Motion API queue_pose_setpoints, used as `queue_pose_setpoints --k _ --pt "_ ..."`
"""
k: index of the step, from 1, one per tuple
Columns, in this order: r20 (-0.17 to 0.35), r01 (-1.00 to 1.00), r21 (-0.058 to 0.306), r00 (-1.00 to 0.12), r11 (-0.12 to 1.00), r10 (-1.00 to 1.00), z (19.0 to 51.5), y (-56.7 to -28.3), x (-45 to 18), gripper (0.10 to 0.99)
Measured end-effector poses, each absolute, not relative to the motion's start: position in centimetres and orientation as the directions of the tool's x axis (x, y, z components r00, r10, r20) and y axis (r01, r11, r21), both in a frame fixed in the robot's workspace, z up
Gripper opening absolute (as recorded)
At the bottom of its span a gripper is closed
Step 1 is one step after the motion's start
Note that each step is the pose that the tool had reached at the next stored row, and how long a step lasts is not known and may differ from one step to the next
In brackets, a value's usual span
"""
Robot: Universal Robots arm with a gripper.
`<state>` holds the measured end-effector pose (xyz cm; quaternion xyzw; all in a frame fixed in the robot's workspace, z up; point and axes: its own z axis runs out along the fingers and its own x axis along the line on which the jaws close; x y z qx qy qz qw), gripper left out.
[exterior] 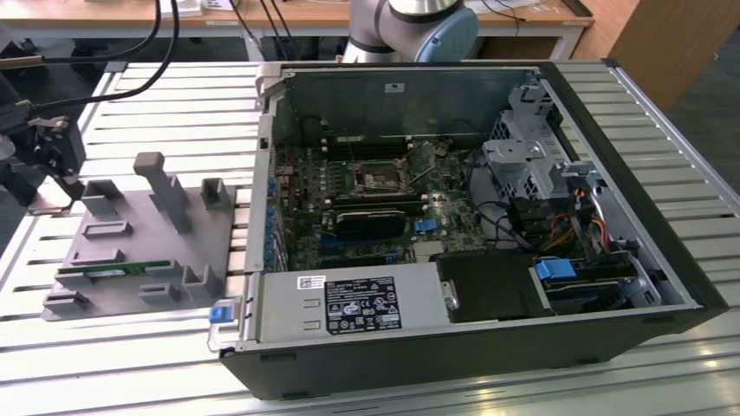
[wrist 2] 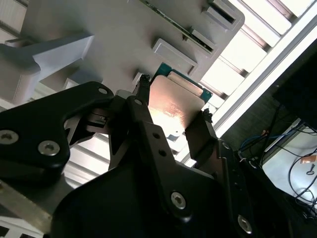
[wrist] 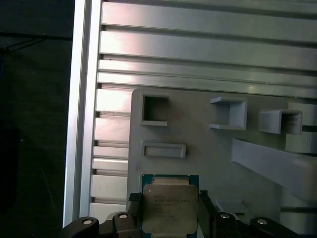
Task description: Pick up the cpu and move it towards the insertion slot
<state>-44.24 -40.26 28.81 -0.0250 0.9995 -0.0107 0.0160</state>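
Observation:
The cpu [wrist: 170,203], a flat square chip with a silvery top and a green rim, sits between my gripper's [wrist: 169,210] two black fingers in both wrist views. The fingers [wrist 2: 198,131] press on opposite edges of the cpu [wrist 2: 176,101], so my gripper [wrist 2: 174,99] is shut on it, just above the grey holder [wrist: 198,134]. In the exterior view my gripper [exterior: 52,169] hangs at the far left over the holder's [exterior: 127,251] left end. The insertion slot [exterior: 379,178] is the dark square socket on the motherboard inside the open computer case, well to the exterior view's right.
The black computer case [exterior: 463,347] lies open on the slatted aluminium table [exterior: 173,95]. Grey posts [exterior: 162,191] rise from the holder, and a green memory stick [exterior: 99,270] lies in its front. The case's metal wall [exterior: 263,173] stands between holder and motherboard.

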Motion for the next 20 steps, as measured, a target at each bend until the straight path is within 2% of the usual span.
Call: queue_pose_setpoints --k 20 --pt "-0.032 -0.049 -0.022 -0.998 0.999 -0.05 30.3 -40.3 -44.2 0.541"
